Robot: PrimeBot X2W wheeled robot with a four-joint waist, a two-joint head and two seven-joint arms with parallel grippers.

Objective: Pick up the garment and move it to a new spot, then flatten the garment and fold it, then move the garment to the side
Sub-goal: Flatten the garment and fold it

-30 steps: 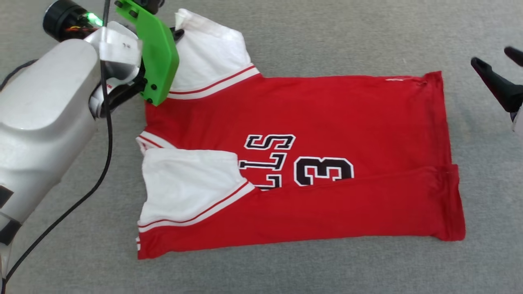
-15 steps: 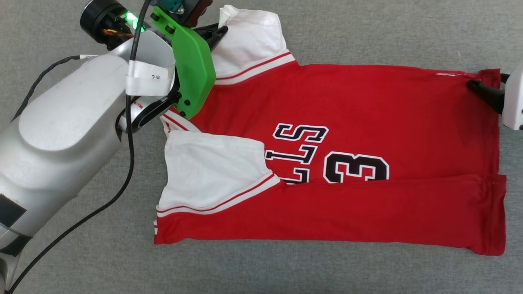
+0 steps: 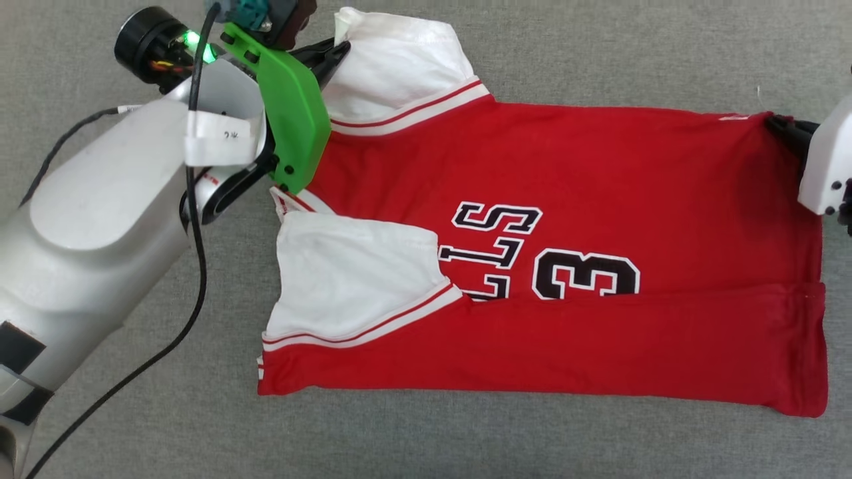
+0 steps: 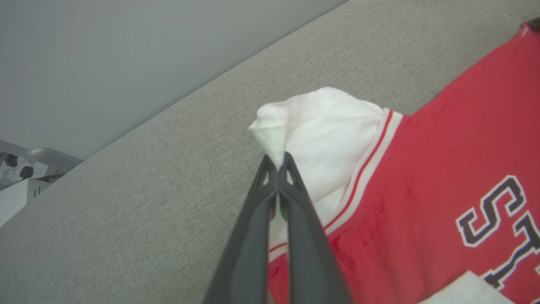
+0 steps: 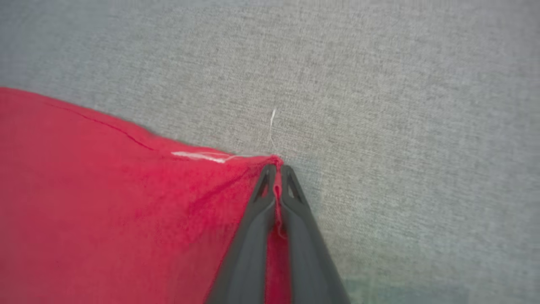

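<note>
Red garment (image 3: 599, 186) (partly folded): left end effector (image 4: 278, 159) pinches its white sleeve (image 4: 329, 126), right end effector (image 5: 275, 169) its hem corner (image 5: 272, 160).

A grey, woven-cloth counter (image 3: 466, 439) carries a red shirt (image 3: 599, 179) spread mostly flat, print up, collar end to the left, its near long edge folded over the body and one white sleeve lying on the red, with a loose white thread (image 5: 273, 120) just beyond the far hem corner.

Bare lab-like room, grey fabric surface (image 3: 599, 53), plain grey wall (image 4: 105, 63)
</note>
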